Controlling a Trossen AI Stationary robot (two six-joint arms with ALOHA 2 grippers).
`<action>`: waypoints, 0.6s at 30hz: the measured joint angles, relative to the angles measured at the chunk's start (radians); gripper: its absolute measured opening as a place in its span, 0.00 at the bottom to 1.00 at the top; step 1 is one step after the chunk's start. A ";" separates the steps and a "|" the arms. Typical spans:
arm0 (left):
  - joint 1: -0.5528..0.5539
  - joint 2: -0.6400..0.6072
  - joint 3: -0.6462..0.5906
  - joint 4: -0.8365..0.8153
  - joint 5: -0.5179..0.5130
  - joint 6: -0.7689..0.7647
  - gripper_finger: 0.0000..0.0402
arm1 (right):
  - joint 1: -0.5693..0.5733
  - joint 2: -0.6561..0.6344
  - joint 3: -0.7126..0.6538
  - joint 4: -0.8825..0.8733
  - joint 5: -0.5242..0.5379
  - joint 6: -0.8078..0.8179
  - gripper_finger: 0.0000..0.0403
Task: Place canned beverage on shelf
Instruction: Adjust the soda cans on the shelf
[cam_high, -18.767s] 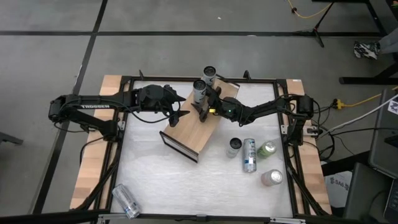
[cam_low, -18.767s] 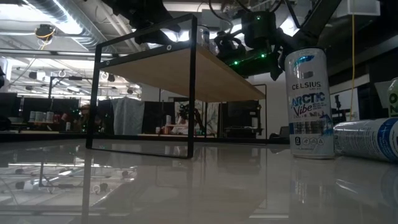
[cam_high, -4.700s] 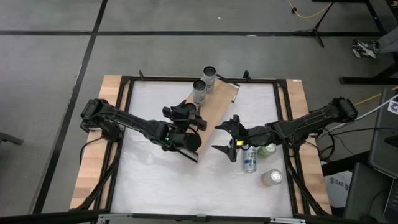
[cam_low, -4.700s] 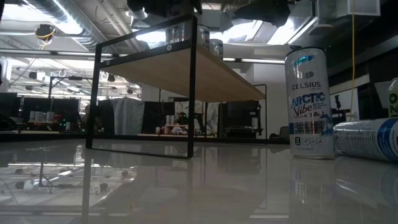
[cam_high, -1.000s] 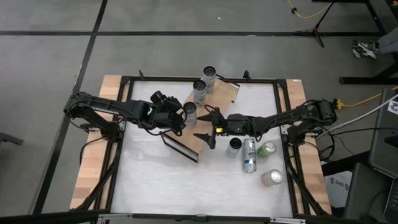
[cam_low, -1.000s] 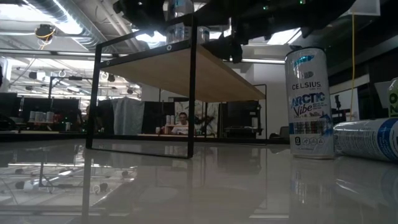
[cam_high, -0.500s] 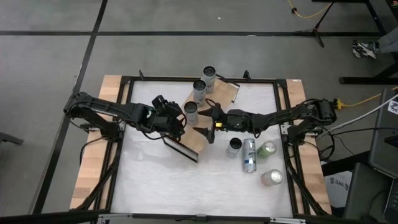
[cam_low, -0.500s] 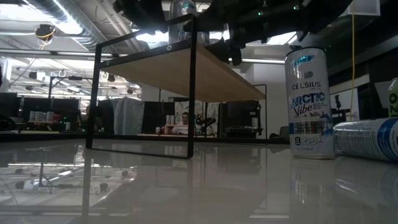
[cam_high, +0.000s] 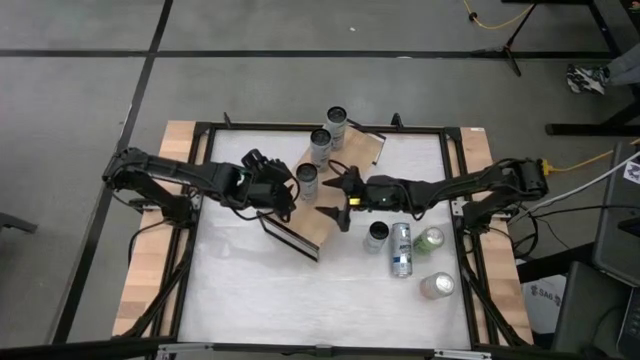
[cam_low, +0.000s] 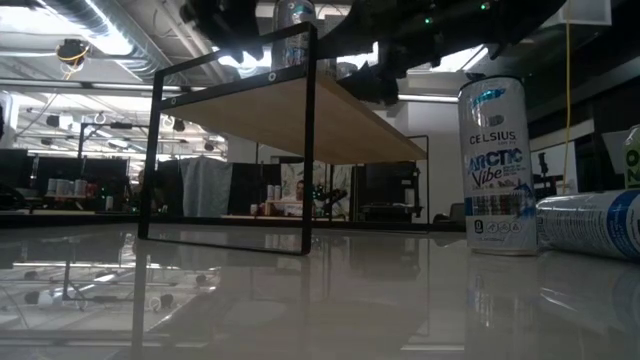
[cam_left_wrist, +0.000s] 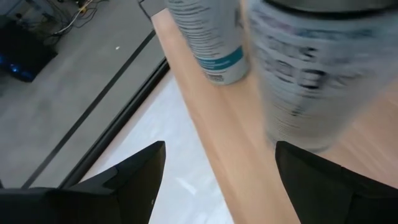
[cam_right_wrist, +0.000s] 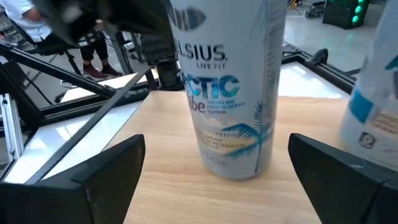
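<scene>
Three cans on board: two at the far end, a third can (cam_high: 307, 180) standing upright nearer the middle of the shelf (cam_high: 318, 220).
Third can: a tall slim Celsius tin, seated on the light wood, between the two grippers.
Handling: probably stiff but thin-walled and smooth, so it dents under hard squeeze and slips if pinched lightly; tall and narrow, so it tips easily. Best taken across the mid-body, fingers square to the side.
Left gripper (cam_high: 290, 193): fingers apart but not around the can, not pressing it as far as the left wrist view shows.
Right gripper (cam_high: 338, 196): jaws wide apart, empty, facing the can from just beside it, over the board.
Tabletop: four more cans near the right side, one lying down (cam_high: 401, 250), others upright.
</scene>
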 joint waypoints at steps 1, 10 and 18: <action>0.008 0.000 0.000 0.000 0.000 0.000 0.75 | 0.000 -0.010 0.000 -0.012 0.000 0.000 0.96; 0.069 0.000 0.000 0.023 -0.004 0.000 0.75 | 0.054 -0.020 0.000 0.017 -0.028 0.013 0.96; 0.067 0.000 0.000 0.048 0.010 0.000 0.75 | 0.072 -0.004 0.000 0.016 -0.010 0.013 0.96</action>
